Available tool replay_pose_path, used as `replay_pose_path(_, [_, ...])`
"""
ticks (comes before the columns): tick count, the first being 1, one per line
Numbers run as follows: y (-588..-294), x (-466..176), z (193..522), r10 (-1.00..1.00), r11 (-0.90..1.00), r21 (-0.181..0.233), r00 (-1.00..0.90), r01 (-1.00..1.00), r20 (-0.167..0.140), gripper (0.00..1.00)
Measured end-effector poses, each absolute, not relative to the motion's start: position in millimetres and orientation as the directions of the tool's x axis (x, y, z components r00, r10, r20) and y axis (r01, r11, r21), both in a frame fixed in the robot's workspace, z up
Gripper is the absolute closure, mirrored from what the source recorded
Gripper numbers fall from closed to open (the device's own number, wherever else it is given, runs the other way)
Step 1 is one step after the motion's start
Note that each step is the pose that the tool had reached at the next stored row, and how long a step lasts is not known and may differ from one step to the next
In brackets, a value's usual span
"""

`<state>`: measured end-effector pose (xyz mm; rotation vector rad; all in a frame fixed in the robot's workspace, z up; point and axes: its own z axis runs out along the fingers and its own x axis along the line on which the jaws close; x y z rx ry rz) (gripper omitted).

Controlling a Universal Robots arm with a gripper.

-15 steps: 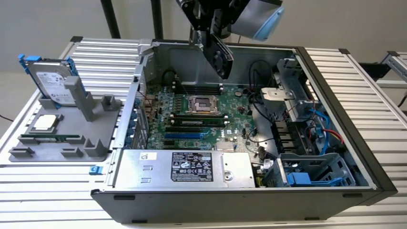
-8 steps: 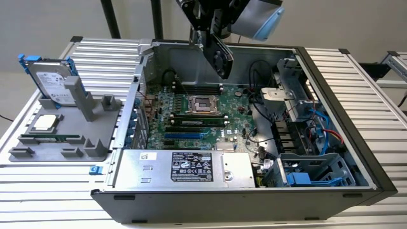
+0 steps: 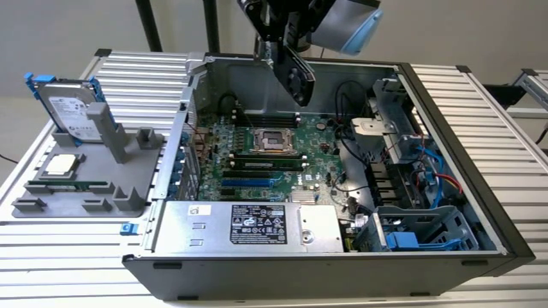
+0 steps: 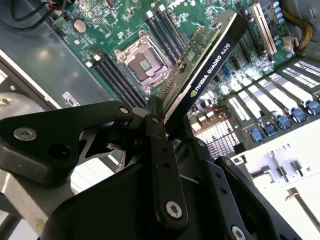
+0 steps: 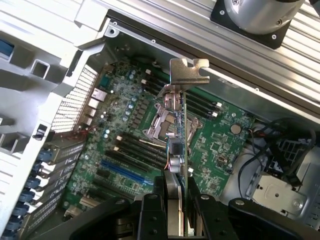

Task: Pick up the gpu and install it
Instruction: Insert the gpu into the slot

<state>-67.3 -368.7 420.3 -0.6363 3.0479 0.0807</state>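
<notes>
Exterior view, upper middle of the frame, has my black gripper (image 3: 278, 46) clamped on the black fan-cooled gpu card (image 3: 296, 77) above the open grey computer case (image 3: 479, 192); second wrist view shows it over the green motherboard (image 4: 100, 30); first wrist view shows its silver bracket (image 5: 189, 70) unseated, so picked up, not installed.

**Card in the air over an open case**

The case (image 3: 299, 279) lies open on the slatted table (image 3: 479, 96), with a parts holder (image 3: 77, 192) just beside it on the exterior view's left. A hard drive (image 3: 73, 109) stands at the holder's back, and a processor (image 3: 61, 165) lies before it. Inside the case, the motherboard (image 3: 214, 147) lies on the floor and the power supply (image 3: 248, 224) sits along the near edge. The gripper (image 3: 278, 45) holds the gpu (image 3: 294, 74) tilted above the motherboard, apart from it
</notes>
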Motion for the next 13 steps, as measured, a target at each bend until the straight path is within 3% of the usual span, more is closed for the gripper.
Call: replay_pose_path(13, [-368.8, -66.3, 420.3, -0.478, 0.877, 0.045, -0.878, -0.479, -0.037, 1.0])
